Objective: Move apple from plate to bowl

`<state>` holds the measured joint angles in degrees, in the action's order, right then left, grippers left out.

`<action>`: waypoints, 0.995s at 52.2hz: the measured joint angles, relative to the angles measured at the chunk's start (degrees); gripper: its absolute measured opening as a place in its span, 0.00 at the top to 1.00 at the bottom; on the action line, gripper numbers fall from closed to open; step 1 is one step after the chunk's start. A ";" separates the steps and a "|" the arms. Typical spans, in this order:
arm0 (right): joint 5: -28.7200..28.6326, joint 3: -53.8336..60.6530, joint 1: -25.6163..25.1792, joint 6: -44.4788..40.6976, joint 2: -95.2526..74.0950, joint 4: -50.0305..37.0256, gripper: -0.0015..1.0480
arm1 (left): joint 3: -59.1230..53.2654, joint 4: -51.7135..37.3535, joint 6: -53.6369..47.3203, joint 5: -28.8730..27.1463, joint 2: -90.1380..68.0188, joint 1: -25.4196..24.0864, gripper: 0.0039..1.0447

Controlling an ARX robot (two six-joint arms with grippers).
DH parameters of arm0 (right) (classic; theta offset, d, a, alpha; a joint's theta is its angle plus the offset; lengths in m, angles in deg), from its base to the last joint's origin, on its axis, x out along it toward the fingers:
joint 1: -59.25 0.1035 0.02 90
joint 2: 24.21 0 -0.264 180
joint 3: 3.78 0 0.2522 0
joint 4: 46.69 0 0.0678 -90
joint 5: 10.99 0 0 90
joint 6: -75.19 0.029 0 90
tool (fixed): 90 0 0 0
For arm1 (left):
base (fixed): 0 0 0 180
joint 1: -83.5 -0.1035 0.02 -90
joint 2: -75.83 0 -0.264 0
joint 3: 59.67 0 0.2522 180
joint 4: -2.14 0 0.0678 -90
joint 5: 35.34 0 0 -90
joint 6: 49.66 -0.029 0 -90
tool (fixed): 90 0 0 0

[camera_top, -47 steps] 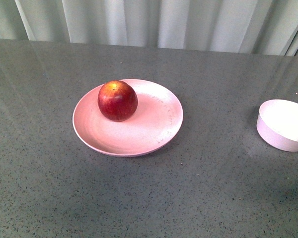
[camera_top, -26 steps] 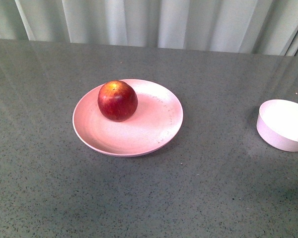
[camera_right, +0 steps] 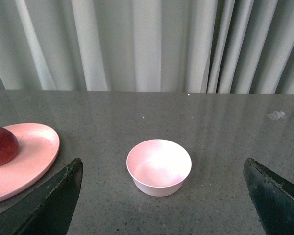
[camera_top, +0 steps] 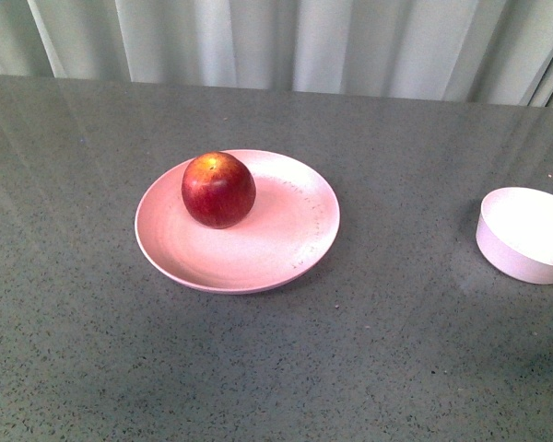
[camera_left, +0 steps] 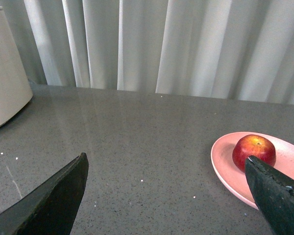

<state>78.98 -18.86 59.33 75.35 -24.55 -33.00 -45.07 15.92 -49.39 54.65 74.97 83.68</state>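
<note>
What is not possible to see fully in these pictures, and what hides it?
- Bowl, front view: its right side is cut by the picture edge.
- Apple, left wrist view: lower part hidden behind a finger of the left gripper.
- Apple, right wrist view: partly cut by the edge.

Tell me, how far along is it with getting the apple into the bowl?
Nothing looks done yet: the apple sits on the plate, the bowl is empty. The left gripper and right gripper are open, holding nothing. Grasping, carrying and dropping it in all remain.

Grey speckled table (camera_top: 396, 368); pale pleated curtain (camera_top: 258, 41) behind.
</note>
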 joint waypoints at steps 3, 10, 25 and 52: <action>0.02 0.00 0.00 0.00 0.00 0.00 0.09 | 0.00 0.00 -0.02 0.00 0.00 0.00 0.08; -7.72 -2.58 -2.54 -2.86 -4.13 7.56 0.09 | 0.00 0.00 0.00 -0.02 0.00 0.00 0.08; -16.50 -11.93 -12.72 -9.03 -41.27 -10.91 0.09 | 0.00 0.00 -0.02 0.00 0.00 0.00 0.08; -14.08 -36.24 -12.85 -0.33 -102.09 -27.67 0.09 | 0.00 0.00 -0.02 0.00 0.00 0.00 0.08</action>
<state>64.90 -55.10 46.47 75.02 -126.65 -60.67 -45.07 15.92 -49.41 54.65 74.97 83.68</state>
